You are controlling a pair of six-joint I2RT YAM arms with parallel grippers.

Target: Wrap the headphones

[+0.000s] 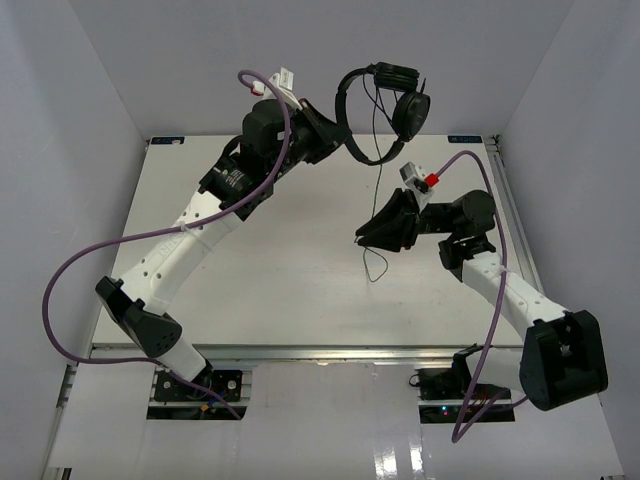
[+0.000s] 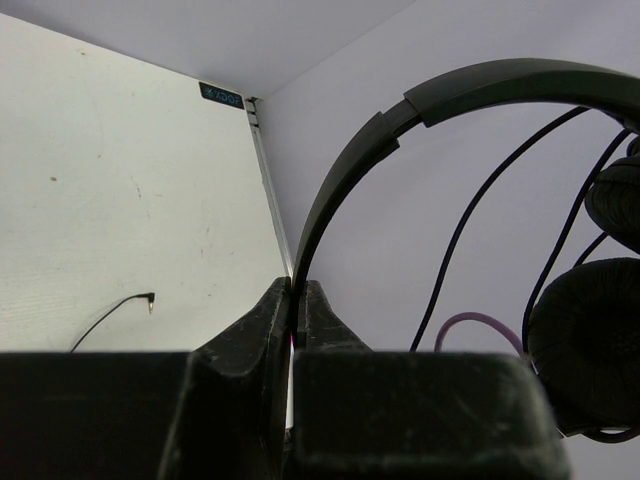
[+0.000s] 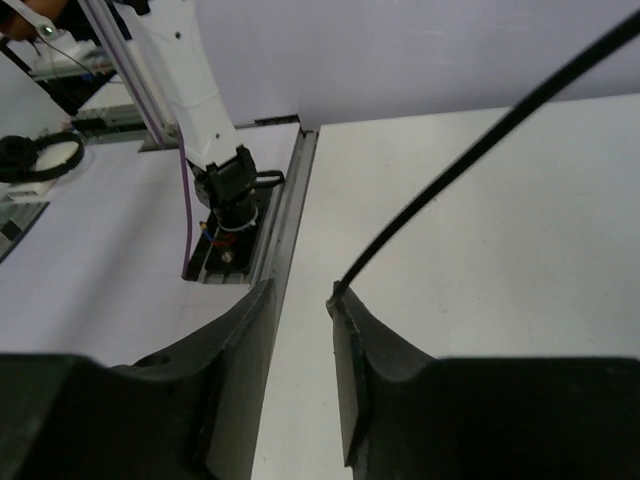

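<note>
My left gripper (image 1: 341, 136) holds the black headphones (image 1: 410, 112) high over the far edge of the table. In the left wrist view its jaws (image 2: 293, 300) are shut on the thin headband (image 2: 450, 95), and an earcup (image 2: 585, 350) hangs at the right. The thin black cord (image 1: 377, 135) drops from the headphones past my right gripper (image 1: 362, 237) and ends in a loop above the table (image 1: 375, 272). In the right wrist view that gripper (image 3: 300, 300) stands open. The cord (image 3: 480, 150) rests against the tip of its right finger (image 3: 345, 310), not clamped.
Thick purple robot cables (image 1: 70, 270) (image 1: 490, 190) loop beside both arms. White walls close in the table (image 1: 280, 280) on three sides. An aluminium rail (image 3: 285, 210) runs along the table's edge, with an arm base (image 3: 225, 190) beside it. The cord's plug (image 2: 148, 298) hangs above the tabletop.
</note>
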